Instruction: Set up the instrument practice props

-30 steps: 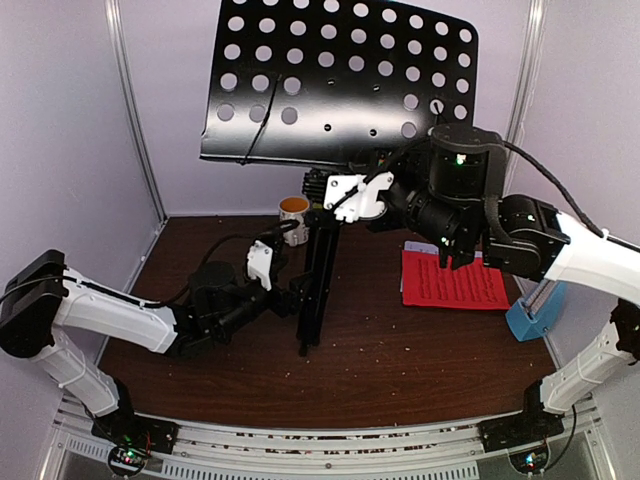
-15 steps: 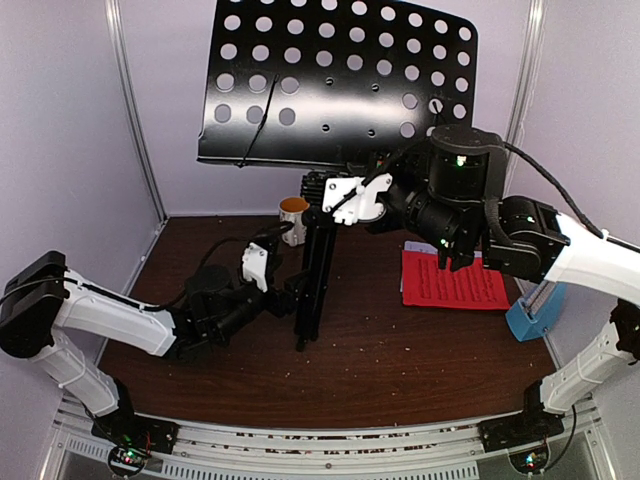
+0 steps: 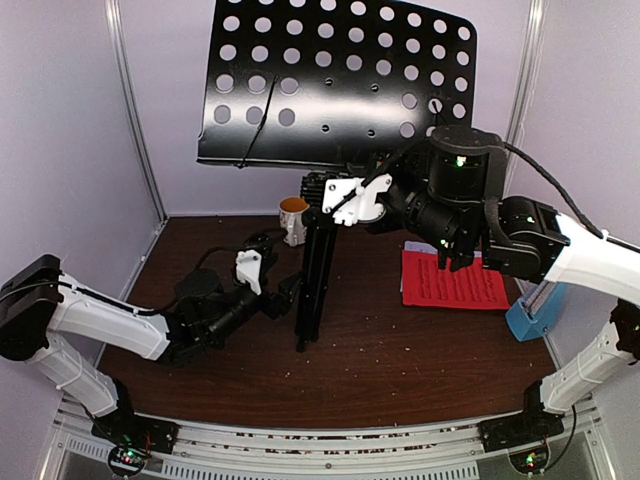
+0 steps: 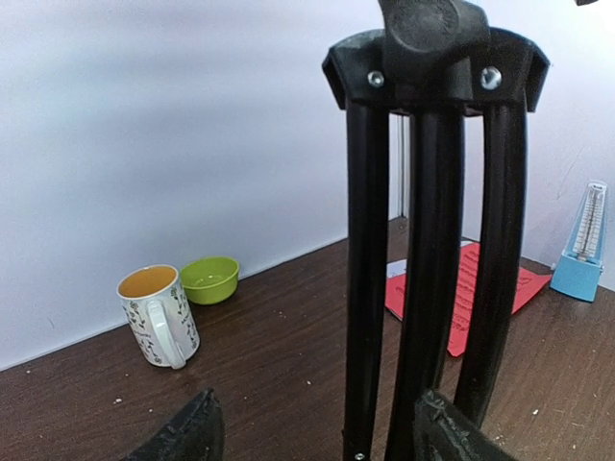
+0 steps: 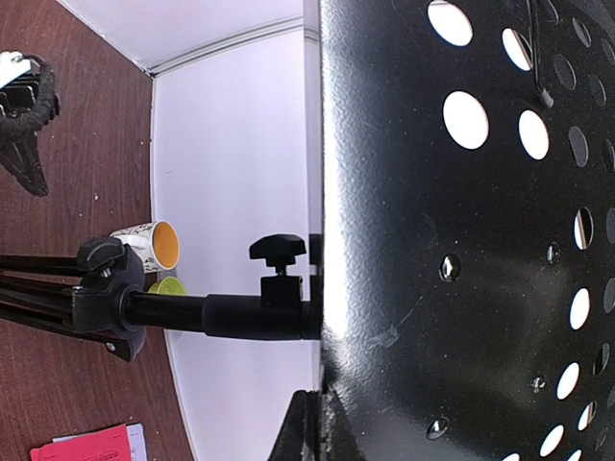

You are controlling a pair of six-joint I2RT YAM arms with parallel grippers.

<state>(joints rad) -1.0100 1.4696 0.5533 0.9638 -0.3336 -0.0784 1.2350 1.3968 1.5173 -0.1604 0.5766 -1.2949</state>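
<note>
The black music stand (image 3: 340, 85) stands at mid-table, its perforated desk up high and its tripod legs (image 3: 315, 280) folded together. My right gripper (image 3: 348, 197) is shut on the desk's lower edge, and its fingertips (image 5: 315, 432) pinch the metal lip. My left gripper (image 3: 287, 296) is low beside the legs and open. The legs (image 4: 428, 288) rise just ahead of its fingers (image 4: 187, 437), untouched. A red sheet-music page (image 3: 452, 282) lies flat at the right. The light-blue metronome (image 3: 533, 312) stands at the right edge.
A white-and-orange mug (image 3: 293, 215) stands behind the stand near the back wall, with a small green bowl (image 4: 209, 279) beside it. White walls close in the back and both sides. The stand's post with its clamp knob (image 5: 279, 252) runs under the desk.
My left gripper has drawn back a little to the left, away from the legs, and its jaws have narrowed slightly. The stand's legs now hang closer to upright. The right gripper keeps its hold.
</note>
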